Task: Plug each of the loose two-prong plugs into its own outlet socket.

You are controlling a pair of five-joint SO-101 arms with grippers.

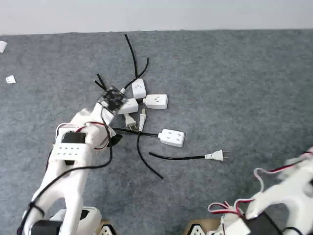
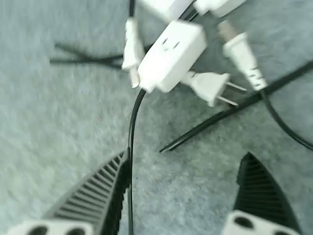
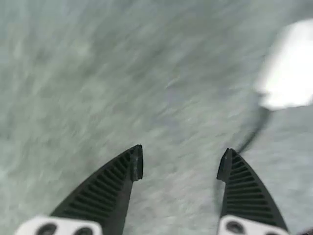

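Although four white outlet sockets (image 1: 156, 101) lie mid-table, none seems to hold a plug, though the tangle there makes that hard to confirm, so all the plugging looks left to do. Two loose plugs (image 1: 130, 120) lie among the sockets and a third plug (image 1: 215, 156) lies well apart. The left gripper (image 2: 186, 161) hangs, fingers spread, near one socket. The right gripper (image 3: 183, 152), likewise spread, is over bare grey carpet (image 1: 254, 73).
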